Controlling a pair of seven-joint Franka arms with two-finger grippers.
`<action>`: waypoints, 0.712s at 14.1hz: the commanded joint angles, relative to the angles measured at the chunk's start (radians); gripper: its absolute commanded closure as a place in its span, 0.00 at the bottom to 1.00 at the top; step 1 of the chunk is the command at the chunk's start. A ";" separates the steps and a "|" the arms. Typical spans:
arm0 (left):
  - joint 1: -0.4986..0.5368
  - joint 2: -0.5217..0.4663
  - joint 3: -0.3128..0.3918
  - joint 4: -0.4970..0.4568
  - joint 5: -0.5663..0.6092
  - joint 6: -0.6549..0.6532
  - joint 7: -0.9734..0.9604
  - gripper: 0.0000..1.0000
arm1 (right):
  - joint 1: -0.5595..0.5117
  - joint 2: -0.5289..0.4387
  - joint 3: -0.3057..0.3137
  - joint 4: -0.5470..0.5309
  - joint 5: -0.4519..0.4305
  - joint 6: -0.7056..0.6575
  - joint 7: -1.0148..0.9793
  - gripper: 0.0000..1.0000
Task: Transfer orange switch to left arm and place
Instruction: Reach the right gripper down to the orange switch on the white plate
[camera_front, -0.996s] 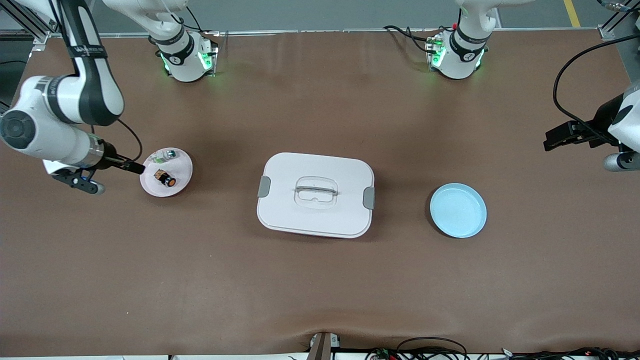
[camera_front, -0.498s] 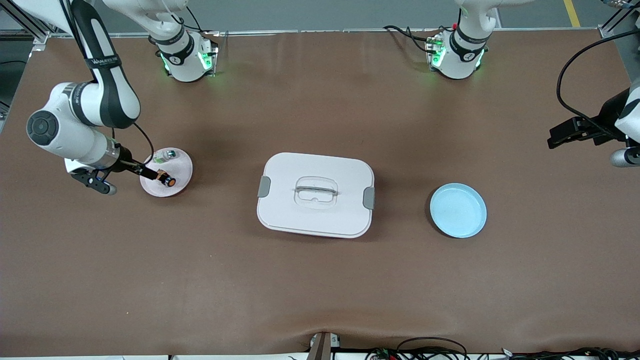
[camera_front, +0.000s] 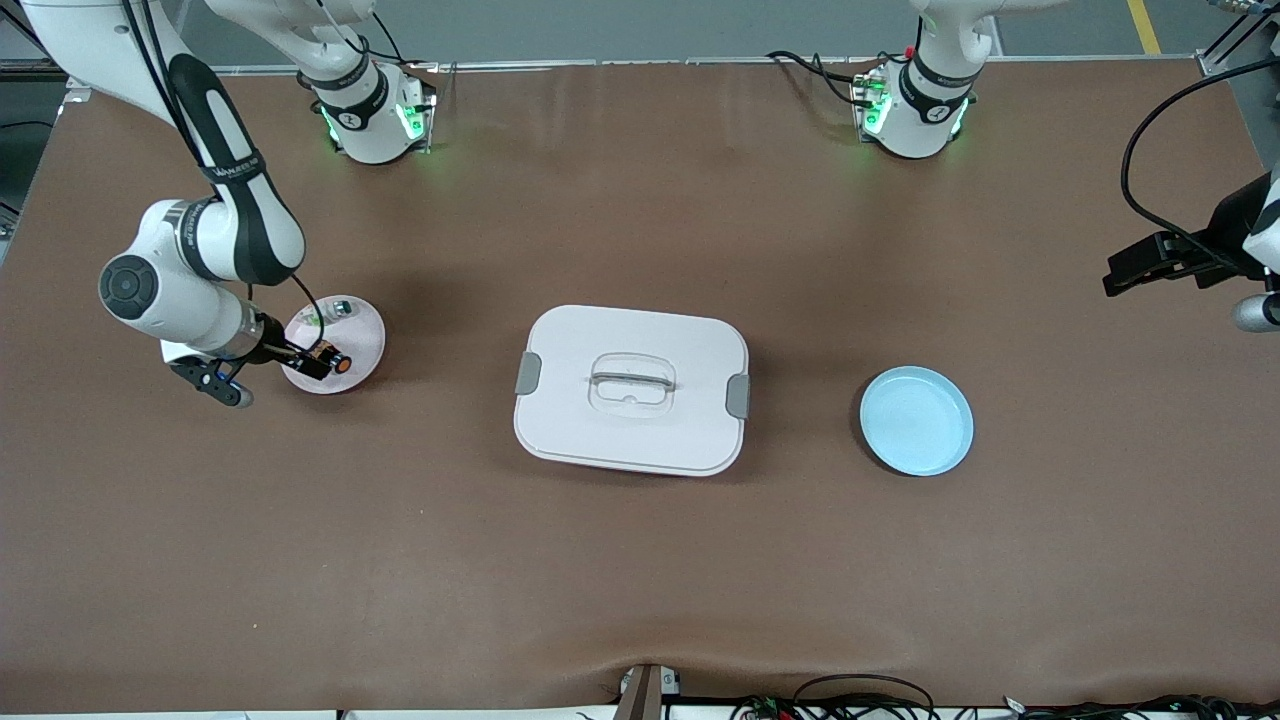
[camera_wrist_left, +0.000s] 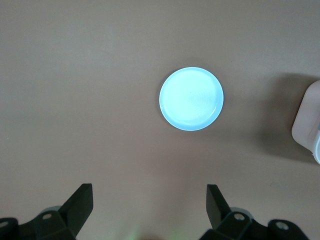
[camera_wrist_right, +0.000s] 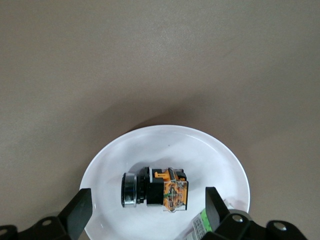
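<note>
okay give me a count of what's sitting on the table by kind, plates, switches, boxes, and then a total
Plates: 2, the pink plate and the blue plate
Switches: 2, the orange switch and the clear switch with a green part, both on the pink plate
Boxes: 1, the white box
Total: 5

The front camera looks down from high over the whole tabletop (camera_front: 640, 560); each wrist camera looks down closely, sharing one plate with it.

Brown table (camera_front: 640, 560) bears box (camera_front: 631, 389), pink plate (camera_front: 358, 352), blue plate (camera_front: 916, 420).
</note>
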 joint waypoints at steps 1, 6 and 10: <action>0.000 -0.023 -0.001 -0.002 0.004 -0.008 -0.008 0.00 | 0.008 0.031 0.004 0.019 0.014 0.001 0.017 0.00; 0.002 -0.026 -0.001 -0.002 0.007 -0.015 -0.008 0.00 | 0.018 0.063 0.004 0.022 0.014 0.007 0.017 0.00; 0.002 -0.028 -0.001 -0.002 0.007 -0.015 -0.008 0.00 | 0.032 0.080 0.003 0.022 0.007 0.012 0.015 0.00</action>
